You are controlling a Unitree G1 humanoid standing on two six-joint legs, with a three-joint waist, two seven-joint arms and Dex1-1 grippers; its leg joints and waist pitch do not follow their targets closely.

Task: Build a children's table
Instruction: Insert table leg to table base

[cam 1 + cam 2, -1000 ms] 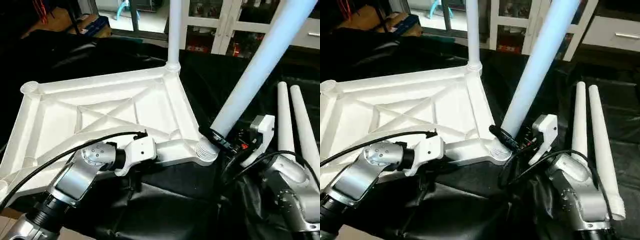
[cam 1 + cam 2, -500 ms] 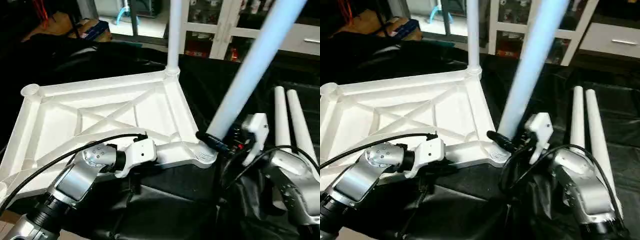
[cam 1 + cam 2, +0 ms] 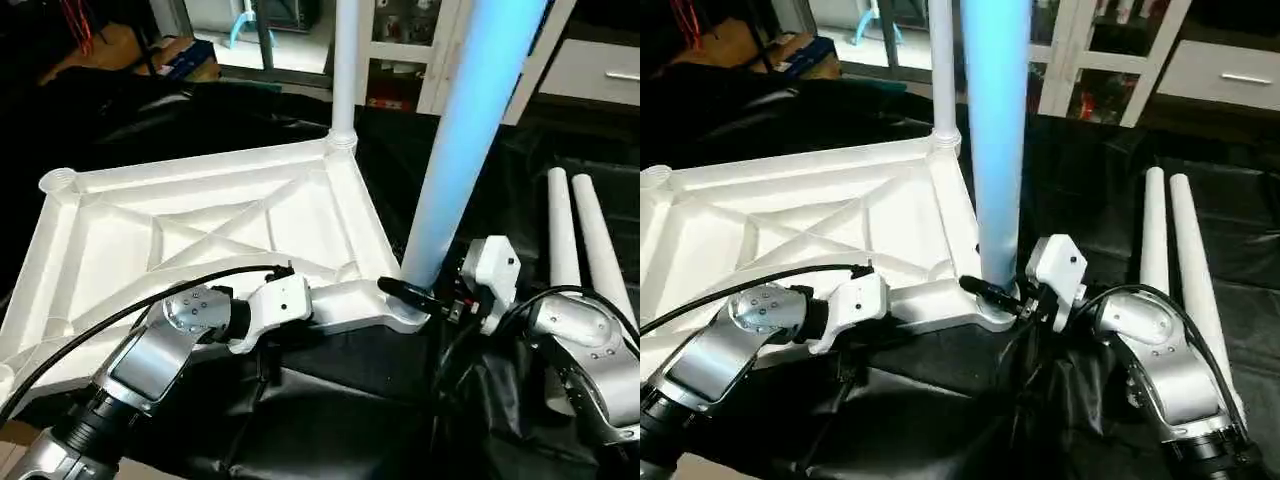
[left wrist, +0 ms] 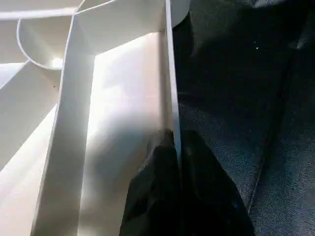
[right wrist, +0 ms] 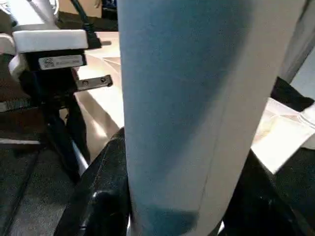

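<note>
The right gripper clasps the tube leg at its foot, long axis upright over the tabletop's near corner socket. Beside that socket, the left gripper pinches the tabletop's rim, fingers nearly closed.

White tabletop lies upside down, X-ribbed underside up, open round socket at its 10 o'clock corner. One white tube leg stands upright in the 12 o'clock corner socket. Second leg upright at the 4 o'clock corner socket. Two spare legs lie side by side at 3 o'clock.
</note>
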